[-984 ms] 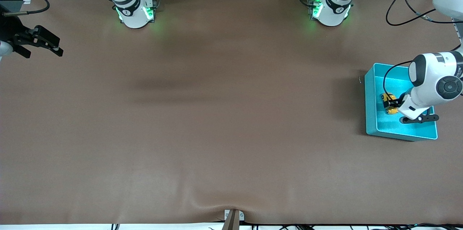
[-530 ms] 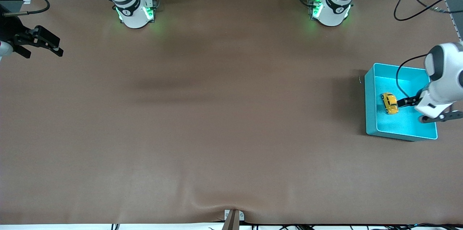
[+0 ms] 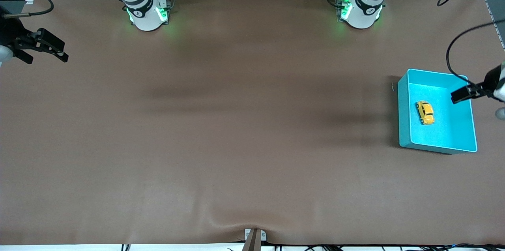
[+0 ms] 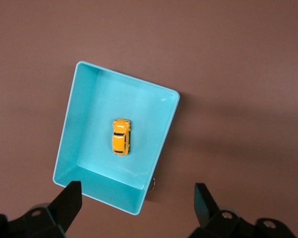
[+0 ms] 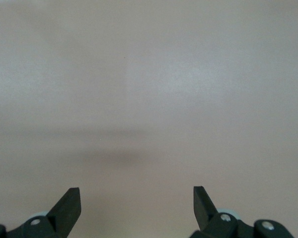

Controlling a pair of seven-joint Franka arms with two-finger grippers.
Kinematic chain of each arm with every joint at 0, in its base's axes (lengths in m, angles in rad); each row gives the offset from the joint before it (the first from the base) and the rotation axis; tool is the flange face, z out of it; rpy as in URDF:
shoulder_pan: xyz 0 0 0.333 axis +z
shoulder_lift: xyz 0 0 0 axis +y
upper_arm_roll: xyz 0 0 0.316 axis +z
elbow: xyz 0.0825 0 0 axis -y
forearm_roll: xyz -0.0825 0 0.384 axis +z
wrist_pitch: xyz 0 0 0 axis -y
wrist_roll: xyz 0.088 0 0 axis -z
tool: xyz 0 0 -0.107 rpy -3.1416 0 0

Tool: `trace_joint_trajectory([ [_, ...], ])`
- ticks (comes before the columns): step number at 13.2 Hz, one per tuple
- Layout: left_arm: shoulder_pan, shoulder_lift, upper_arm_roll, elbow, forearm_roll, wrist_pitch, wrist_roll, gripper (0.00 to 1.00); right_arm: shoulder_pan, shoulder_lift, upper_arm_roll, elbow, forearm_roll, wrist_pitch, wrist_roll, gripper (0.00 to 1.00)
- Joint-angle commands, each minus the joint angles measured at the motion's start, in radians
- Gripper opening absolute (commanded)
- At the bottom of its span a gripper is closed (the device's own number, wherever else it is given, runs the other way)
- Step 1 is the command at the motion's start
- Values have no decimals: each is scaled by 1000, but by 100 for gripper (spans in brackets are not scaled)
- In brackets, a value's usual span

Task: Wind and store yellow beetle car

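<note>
The yellow beetle car stands on its wheels on the floor of the teal bin, near the wall toward the table's middle; nothing touches it. In the left wrist view the car sits mid-bin, well below the camera. My left gripper hangs open and empty high over the bin's corner. The front view shows only one of its black fingers, over the bin's rim at the left arm's end of the table. My right gripper waits open and empty over bare table at the right arm's end.
The bin stands close to the table's edge at the left arm's end. A tiny curved metal bit lies on the brown mat just outside the bin's corner. The two arm bases stand along the edge farthest from the front camera.
My left gripper let go of the car, which now rests in the bin. The gripper then rose and drew away toward the table's end. The right arm has not moved.
</note>
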Motion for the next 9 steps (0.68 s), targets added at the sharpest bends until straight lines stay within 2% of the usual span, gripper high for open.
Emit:
trace_joint_trajectory([
  [1,-27,-32,-31,80,-51,-102,4,100,10,-17,-11,-14,-11,10,1,100],
  [6,-25,-103,-158,101,-88,-197,-11,100,7,-13,-11,-16,-11,8,1,100],
  [9,-25,-123,-177,101,-160,-214,-19,100,-3,-13,-11,-20,-6,2,1,100],
])
